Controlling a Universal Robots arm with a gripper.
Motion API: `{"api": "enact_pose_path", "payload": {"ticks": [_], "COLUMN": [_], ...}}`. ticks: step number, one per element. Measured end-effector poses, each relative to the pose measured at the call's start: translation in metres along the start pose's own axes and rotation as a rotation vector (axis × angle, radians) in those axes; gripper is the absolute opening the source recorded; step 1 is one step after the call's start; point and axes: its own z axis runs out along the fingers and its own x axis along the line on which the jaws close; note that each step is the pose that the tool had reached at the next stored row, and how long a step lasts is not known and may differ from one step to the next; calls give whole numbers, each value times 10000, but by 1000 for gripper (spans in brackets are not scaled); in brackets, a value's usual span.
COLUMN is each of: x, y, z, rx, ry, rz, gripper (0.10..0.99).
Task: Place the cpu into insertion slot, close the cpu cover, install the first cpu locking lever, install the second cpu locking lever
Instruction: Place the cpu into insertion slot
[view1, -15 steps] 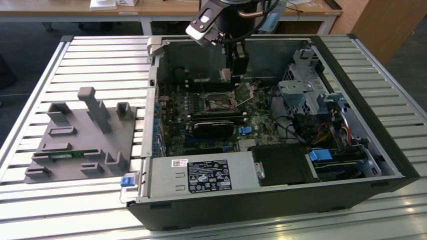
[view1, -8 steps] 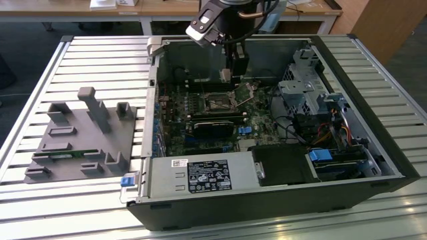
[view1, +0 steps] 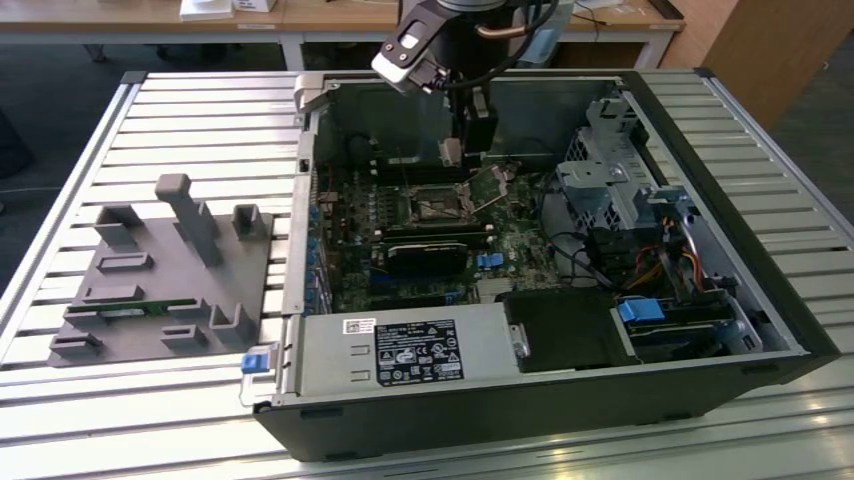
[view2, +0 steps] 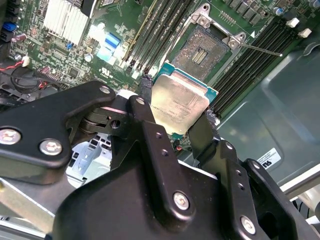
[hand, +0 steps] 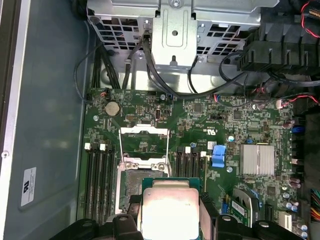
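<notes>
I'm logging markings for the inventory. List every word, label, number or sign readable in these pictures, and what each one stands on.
No text reads clearly enough to quote.
Power supply label: dense print and symbols, too small to read.
Small white sticker on the same power supply: too small.
Case-panel sticker beside the motherboard: blurred.
The cpu, held in the gripper: no legible marking.
Motherboard printing: too small.

Silvery cpu (view2: 179, 102) near open insertion slot (view2: 200, 52)
</notes>
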Motion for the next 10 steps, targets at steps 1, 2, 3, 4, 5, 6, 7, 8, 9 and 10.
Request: {"api": "enact_pose_path", "payload": {"ticks": [1, 2, 3, 4, 5, 6, 7, 8, 9, 10], "x": [0, 0, 0, 0, 0, 0, 0, 0, 0, 0], "y": [0, 0, -1, -1, -1, -1, -1, -1, -2, -2], "z": [2, 4, 6, 8, 10, 12, 14, 16, 19, 22], "rx": [0, 0, 0, 0, 0, 0, 0, 1, 0, 0], "ry": [0, 0, 0, 0, -1, -1, 0, 0, 0, 0], "rz": [0, 0, 0, 0, 0, 0, 0, 0, 0, 0], "gripper": [541, 541, 541, 541, 541, 541, 541, 541, 541, 541]}}
